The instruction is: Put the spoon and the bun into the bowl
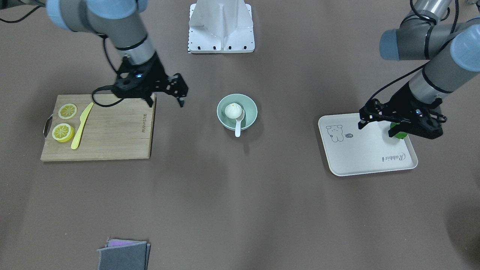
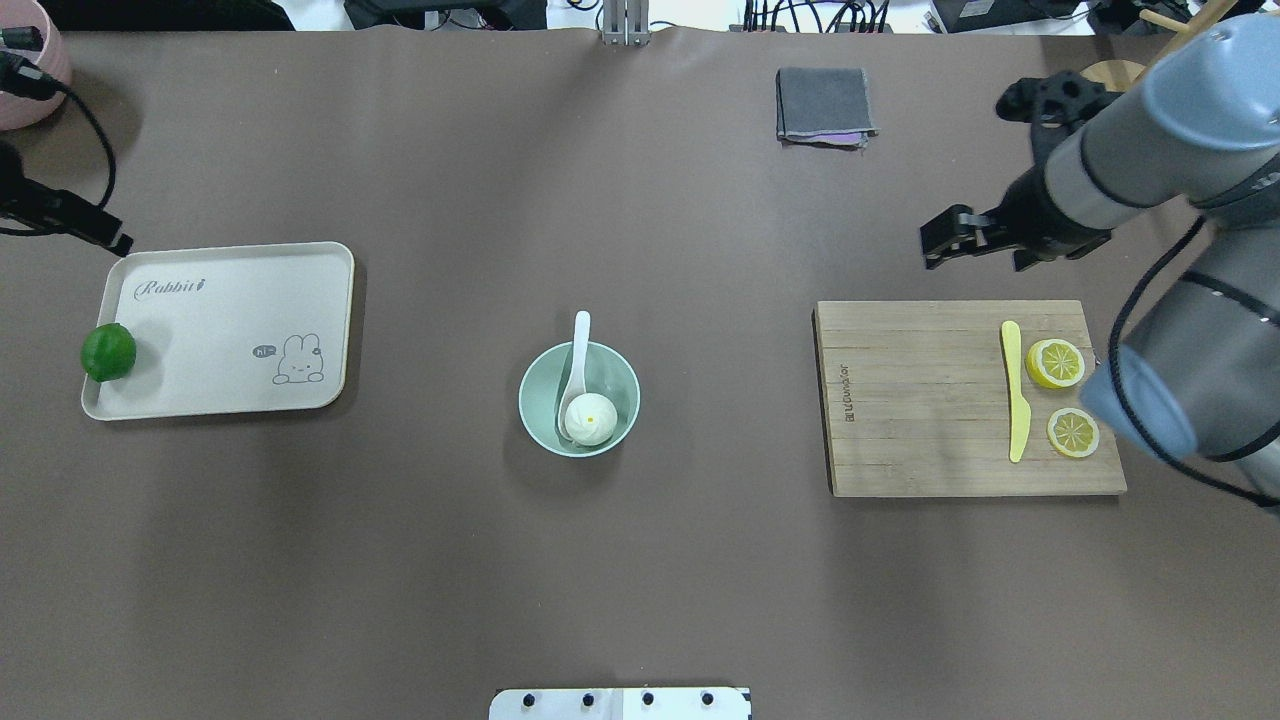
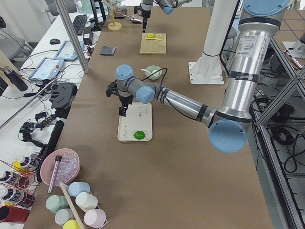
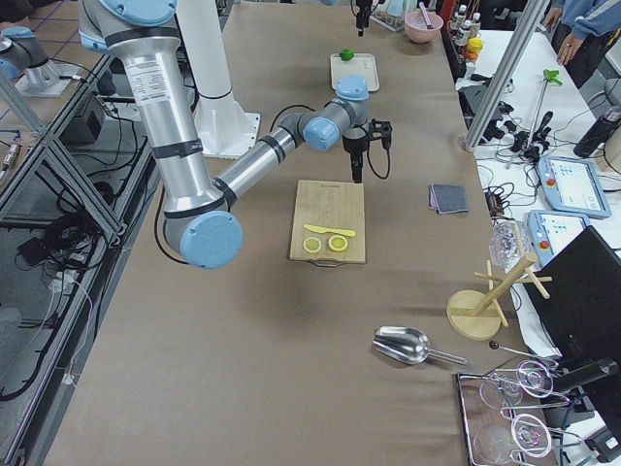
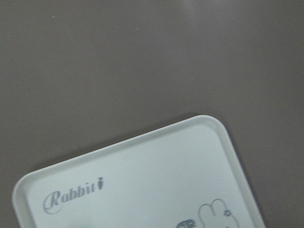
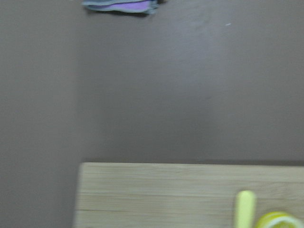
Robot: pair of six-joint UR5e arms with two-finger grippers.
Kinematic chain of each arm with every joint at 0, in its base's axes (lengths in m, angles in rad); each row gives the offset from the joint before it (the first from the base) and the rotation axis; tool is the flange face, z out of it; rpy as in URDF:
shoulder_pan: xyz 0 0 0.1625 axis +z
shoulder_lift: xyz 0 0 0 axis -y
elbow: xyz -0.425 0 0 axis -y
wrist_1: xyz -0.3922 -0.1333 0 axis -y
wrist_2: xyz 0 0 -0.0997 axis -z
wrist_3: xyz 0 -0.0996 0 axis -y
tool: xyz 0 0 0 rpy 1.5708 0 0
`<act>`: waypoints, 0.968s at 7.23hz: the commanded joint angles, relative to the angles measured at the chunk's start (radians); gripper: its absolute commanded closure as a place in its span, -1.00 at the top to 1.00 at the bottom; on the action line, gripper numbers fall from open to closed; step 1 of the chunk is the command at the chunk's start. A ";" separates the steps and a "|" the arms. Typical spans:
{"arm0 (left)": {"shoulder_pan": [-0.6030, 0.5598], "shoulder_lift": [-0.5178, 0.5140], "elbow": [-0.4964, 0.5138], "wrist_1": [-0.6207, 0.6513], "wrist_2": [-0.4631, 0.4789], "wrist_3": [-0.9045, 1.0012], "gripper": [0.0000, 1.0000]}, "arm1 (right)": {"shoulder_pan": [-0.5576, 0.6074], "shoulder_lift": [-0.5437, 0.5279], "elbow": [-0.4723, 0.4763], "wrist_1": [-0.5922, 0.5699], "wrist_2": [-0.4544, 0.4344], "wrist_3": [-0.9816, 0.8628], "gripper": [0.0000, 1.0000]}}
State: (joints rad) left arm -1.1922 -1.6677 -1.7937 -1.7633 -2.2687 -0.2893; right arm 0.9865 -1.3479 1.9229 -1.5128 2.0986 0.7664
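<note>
The placing looks done. The mint-green bowl (image 2: 622, 385) sits mid-counter. The steamed bun (image 2: 589, 417) rests inside it on the robot's side. The white soup spoon (image 2: 580, 345) has its scoop down in the bowl beside the bun, apparently touching it, and its handle leans over the far rim and pokes out past it.

Neither arm is at the bowl. The right gripper (image 1: 182, 93) hangs above the counter near the far edge of the wooden cutting board (image 2: 920, 400), where the yellow knife (image 2: 1014, 400) and two lemon slices lie. Its fingers look spread and carry nothing. The left gripper (image 1: 364, 115) hovers over the far edge of the cream rabbit tray (image 2: 230, 300), close to the lime (image 2: 108, 352). Its fingers also appear parted and empty, though the view of them is poor.

I judge the step in hand to be the retreat after release. The next move calls only for keeping both arms wide of the bowl, because a brush against the overhanging spoon handle could lever it out.
</note>
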 commanded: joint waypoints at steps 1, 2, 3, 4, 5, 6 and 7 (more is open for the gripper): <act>-0.122 0.170 -0.062 0.007 -0.026 0.194 0.95 | 0.258 -0.144 -0.132 0.002 0.098 -0.517 1.00; -0.177 0.218 -0.061 -0.001 -0.088 0.211 0.95 | 0.344 -0.152 -0.200 0.002 0.177 -0.664 1.00; -0.216 0.248 -0.064 -0.004 -0.097 0.263 0.95 | 0.400 -0.167 -0.261 0.006 0.220 -0.762 1.00; -0.239 0.276 -0.064 -0.004 -0.092 0.268 0.95 | 0.449 -0.174 -0.266 0.005 0.221 -0.815 1.00; -0.237 0.286 -0.062 -0.004 -0.087 0.257 0.95 | 0.477 -0.192 -0.266 0.005 0.216 -0.815 1.00; -0.237 0.287 -0.055 -0.004 -0.087 0.262 0.95 | 0.491 -0.224 -0.252 0.006 0.215 -0.816 1.00; -0.241 0.284 -0.067 -0.008 -0.097 0.265 0.95 | 0.509 -0.273 -0.228 0.028 0.219 -0.817 1.00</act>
State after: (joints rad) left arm -1.4287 -1.3848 -1.8544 -1.7682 -2.3587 -0.0283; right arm 1.4702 -1.5699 1.6729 -1.5020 2.3144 -0.0449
